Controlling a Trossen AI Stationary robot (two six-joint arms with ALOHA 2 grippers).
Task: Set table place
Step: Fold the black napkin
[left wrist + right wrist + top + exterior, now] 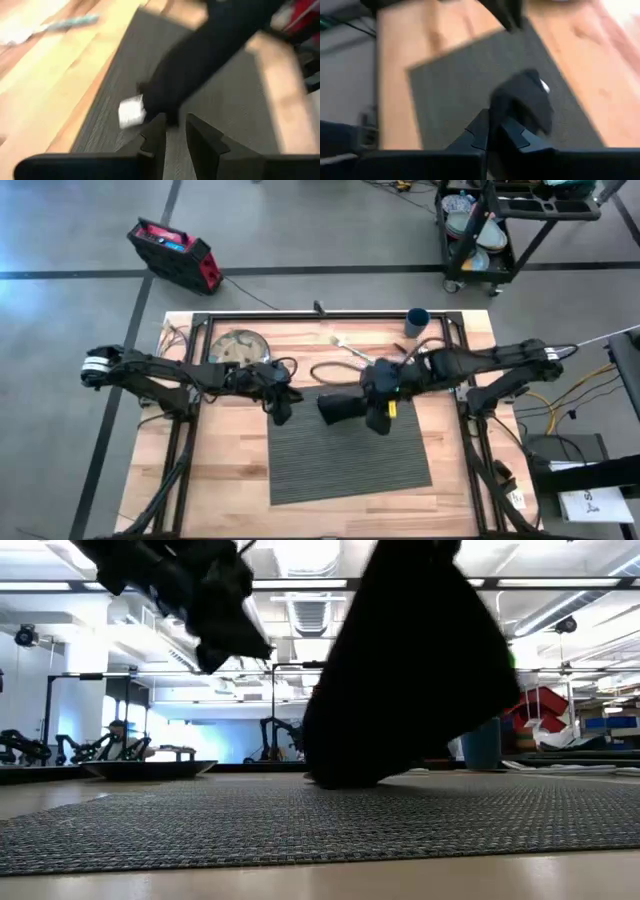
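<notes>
Ribbed grey placemat [300,825] fills the low view's foreground, lying mid-counter [230,480]. Black napkin [338,408] hangs over the mat's far edge, pinched closed in the right end effector [375,418], likely lifted so it drapes flat when lowered. Left end effector [281,412] hovers beside it, fingers slightly apart, holding nothing. Plate [238,346], cutlery [350,350] and blue cup [417,321] wait along the counter's far side.

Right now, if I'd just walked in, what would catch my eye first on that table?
Probably the black cloth napkin dangling from the right claw over the far edge of the dark grey placemat, mid-table. The left claw hovers close beside it, open. Behind them, on the bare wood, sit a round silvery plate at far left and a dark blue cup at far right.
</notes>
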